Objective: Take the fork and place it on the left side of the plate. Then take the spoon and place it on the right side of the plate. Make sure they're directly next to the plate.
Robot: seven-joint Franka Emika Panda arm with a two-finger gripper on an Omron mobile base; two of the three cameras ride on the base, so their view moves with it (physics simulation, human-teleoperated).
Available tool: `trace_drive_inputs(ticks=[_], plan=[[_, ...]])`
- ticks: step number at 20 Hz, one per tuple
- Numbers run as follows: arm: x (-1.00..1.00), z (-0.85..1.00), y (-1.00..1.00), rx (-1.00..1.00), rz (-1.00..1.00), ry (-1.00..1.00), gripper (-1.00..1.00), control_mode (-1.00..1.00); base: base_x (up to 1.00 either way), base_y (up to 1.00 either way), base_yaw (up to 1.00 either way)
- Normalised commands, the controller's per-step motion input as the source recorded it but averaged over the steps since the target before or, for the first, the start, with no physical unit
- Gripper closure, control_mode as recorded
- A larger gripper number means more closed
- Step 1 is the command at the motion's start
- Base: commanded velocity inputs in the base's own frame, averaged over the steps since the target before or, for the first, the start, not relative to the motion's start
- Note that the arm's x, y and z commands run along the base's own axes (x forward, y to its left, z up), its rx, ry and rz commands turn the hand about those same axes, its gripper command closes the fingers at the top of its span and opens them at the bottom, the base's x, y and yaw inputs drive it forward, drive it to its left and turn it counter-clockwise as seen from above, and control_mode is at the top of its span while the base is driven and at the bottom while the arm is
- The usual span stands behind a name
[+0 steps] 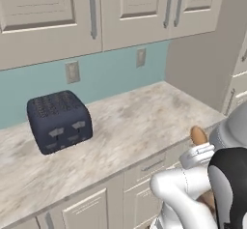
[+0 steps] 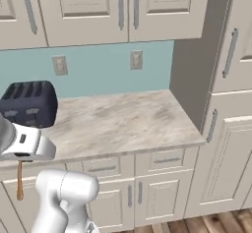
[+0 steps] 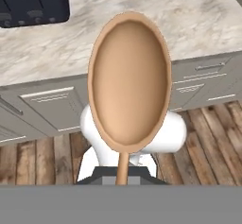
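The hand (image 3: 122, 180) pinched the spoon (image 3: 128, 81) by its handle, off the counter (image 2: 118, 121); placing it right of the plate seemingly remained.

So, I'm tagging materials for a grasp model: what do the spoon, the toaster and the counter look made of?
The spoon looks like wood: even matte orange-brown, no shine. The toaster seems dark navy plastic or painted metal, dull, with grey levers; can't tell which. The counter looks like polished stone or marble-pattern laminate, beige with grey veining.
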Motion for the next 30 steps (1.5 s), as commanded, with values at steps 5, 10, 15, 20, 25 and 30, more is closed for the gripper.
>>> trace_drive_inputs(ticks=[5,10,15,20,25,30], plan=[[0.00,0.00,0.00,0.00,0.00,0.00,1.00,1.00,-0.77,0.37,-0.50],[0.00,0.00,0.00,0.00,0.00,0.00,1.00,1.00,-0.95,0.27,-0.50],[0.00,0.00,0.00,0.00,0.00,0.00,1.00,1.00,-0.97,0.22,-0.51],[0.00,0.00,0.00,0.00,0.00,0.00,1.00,1.00,-0.99,0.11,-0.48],[0.00,0.00,0.00,0.00,0.00,0.00,1.00,1.00,-1.00,-0.03,-0.37],[0.00,0.00,0.00,0.00,0.00,0.00,1.00,1.00,-1.00,-0.11,-0.33]])
